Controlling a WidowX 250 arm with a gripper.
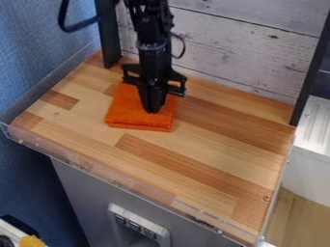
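The black gripper (153, 107) hangs straight down over the left back part of the wooden counter (213, 154), its tip at the middle of a folded orange cloth (132, 116). The cloth lies flat in a rough square, its layered edge toward the front. Part of its back side is hidden behind the gripper. From this angle I cannot tell whether the tip touches the cloth or pinches any of it.
Whitewashed wood planks (238, 48) rise behind the counter, between dark upright posts (108, 34). A clear low rim (135, 178) runs along the front edge. At the right stands a white and metal unit (312, 130).
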